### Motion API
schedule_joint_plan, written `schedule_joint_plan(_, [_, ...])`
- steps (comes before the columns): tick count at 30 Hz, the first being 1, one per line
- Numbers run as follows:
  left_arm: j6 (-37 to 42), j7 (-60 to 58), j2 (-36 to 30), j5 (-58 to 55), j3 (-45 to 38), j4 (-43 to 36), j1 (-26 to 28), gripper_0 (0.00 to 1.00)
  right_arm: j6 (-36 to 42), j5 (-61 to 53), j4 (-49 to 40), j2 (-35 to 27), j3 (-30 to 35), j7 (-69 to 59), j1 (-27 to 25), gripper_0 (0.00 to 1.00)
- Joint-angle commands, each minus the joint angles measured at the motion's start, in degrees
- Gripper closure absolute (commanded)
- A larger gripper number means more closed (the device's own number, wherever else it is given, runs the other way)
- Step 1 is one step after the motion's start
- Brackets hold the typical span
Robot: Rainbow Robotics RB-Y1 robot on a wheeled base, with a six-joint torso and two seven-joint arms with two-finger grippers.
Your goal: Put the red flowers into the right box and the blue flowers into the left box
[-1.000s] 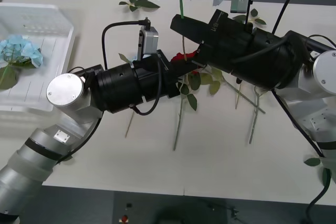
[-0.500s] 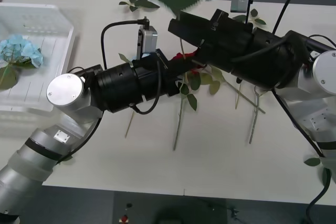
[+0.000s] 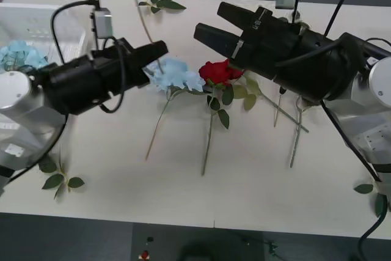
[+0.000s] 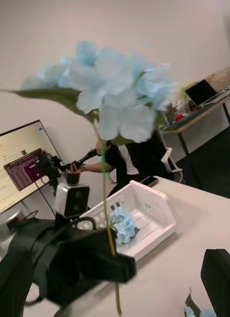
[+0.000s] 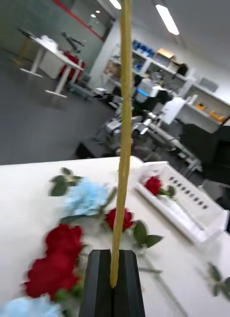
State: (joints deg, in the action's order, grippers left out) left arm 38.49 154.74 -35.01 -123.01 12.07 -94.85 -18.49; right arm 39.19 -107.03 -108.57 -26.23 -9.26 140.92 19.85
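Note:
My left gripper (image 3: 160,49) is shut on the thin stem (image 5: 122,148) of a blue flower, held upright above the table. Its pale blue head (image 4: 112,94) stands high over the left gripper (image 4: 120,270) in the right wrist view. My right gripper (image 3: 209,19) hangs open to the right of it, holding nothing. Another blue flower (image 3: 174,76) and a red flower (image 3: 217,71) lie on the table between the arms. The left box (image 3: 43,16) holds one blue flower (image 3: 21,56). The right box (image 5: 194,218) holds one red flower (image 5: 153,184).
Blue and red flowers lie under the right arm. Leaf sprigs rest at the table's far edge (image 3: 160,3) and near the front left (image 3: 58,180). More red flowers (image 5: 60,242) lie on the table close to the left gripper.
My left arm has swung left and out from under the right arm, carrying the blue flower's stem with it. This uncovered the blue and red flowers on the table.

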Motion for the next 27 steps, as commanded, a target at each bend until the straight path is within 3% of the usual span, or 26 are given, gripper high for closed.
schedule_joint_plan(1, [1.3, 0.3, -8.1, -0.7, -3.9, -0.6, 1.5, 1.0, -0.4, 0.1, 1.1, -4.1, 1.9, -2.9, 1.5, 0.0])
schedule_joint_plan(11, [15.3, -23.6, -15.2, 2.0, -13.5, 9.2, 0.3, 1.0, 6.1, 8.0, 9.7, -21.5, 1.9, -18.6, 5.3, 0.0])
schedule_joint_plan(17, [22.5, -38.4, -18.4, 7.5, -15.9, 13.6, -2.3, 1.0, 16.1, 13.3, 18.7, -30.7, -4.7, -32.5, 12.1, 0.0])
schedule_joint_plan(22, [27.1, -44.1, -20.2, 16.2, -18.4, 16.3, -4.2, 1.0, 19.3, 16.1, 24.9, -32.6, -12.0, -44.0, 17.9, 0.0])
schedule_joint_plan(27, [31.0, -47.9, -26.7, 24.8, -20.3, 16.3, -5.1, 1.0, 19.3, 21.8, 31.3, -31.3, -18.1, -55.9, 22.7, 0.0])
